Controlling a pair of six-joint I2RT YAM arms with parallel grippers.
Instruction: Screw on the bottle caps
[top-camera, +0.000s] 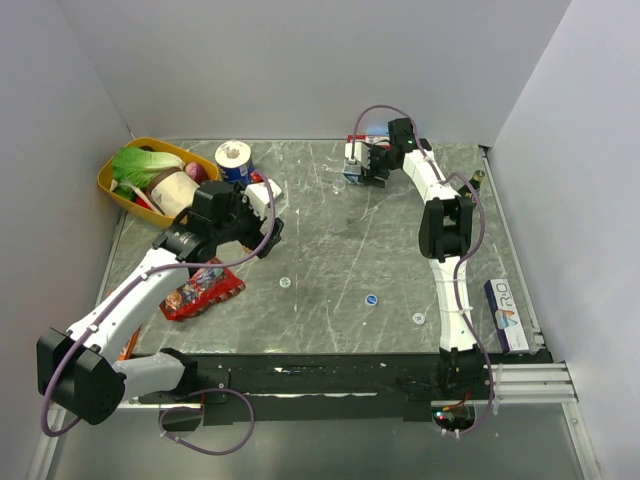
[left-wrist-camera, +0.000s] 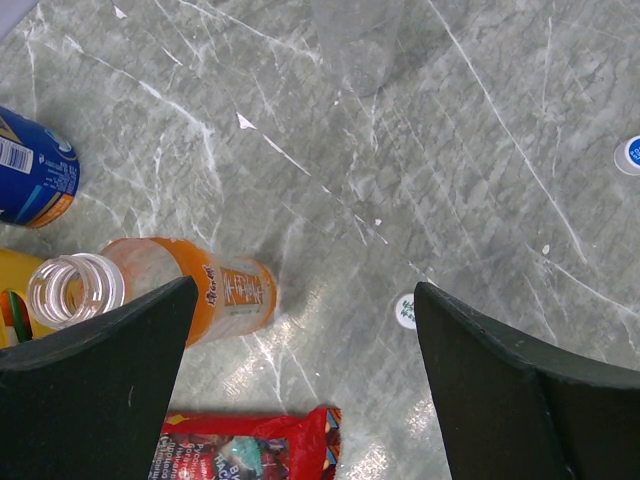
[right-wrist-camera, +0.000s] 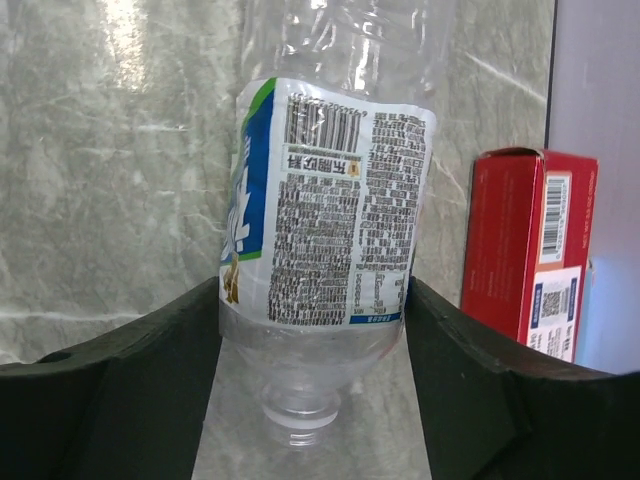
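The orange drink bottle (left-wrist-camera: 200, 292) shows in the left wrist view, its mouth (left-wrist-camera: 74, 290) uncapped, just by my left finger. My left gripper (left-wrist-camera: 305, 400) is open and empty above the table, and it also shows in the top view (top-camera: 262, 232). A white cap (left-wrist-camera: 404, 310) lies by its right finger, and a blue-centred cap (left-wrist-camera: 630, 155) lies farther off. My right gripper (right-wrist-camera: 312, 390) is closing on the clear water bottle (right-wrist-camera: 325, 220), whose uncapped neck points at the camera; it is at the table's back (top-camera: 355, 160). Three caps lie mid-table: white (top-camera: 285, 283), blue (top-camera: 371, 299), white (top-camera: 418, 318).
A red snack packet (left-wrist-camera: 250, 445) lies below the orange bottle, and a blue can (left-wrist-camera: 35, 180) stands to the left. A yellow basket (top-camera: 112, 182) of vegetables is at the back left. A red box (right-wrist-camera: 530, 255) stands beside the water bottle. A blue-white box (top-camera: 505, 315) lies at the right edge.
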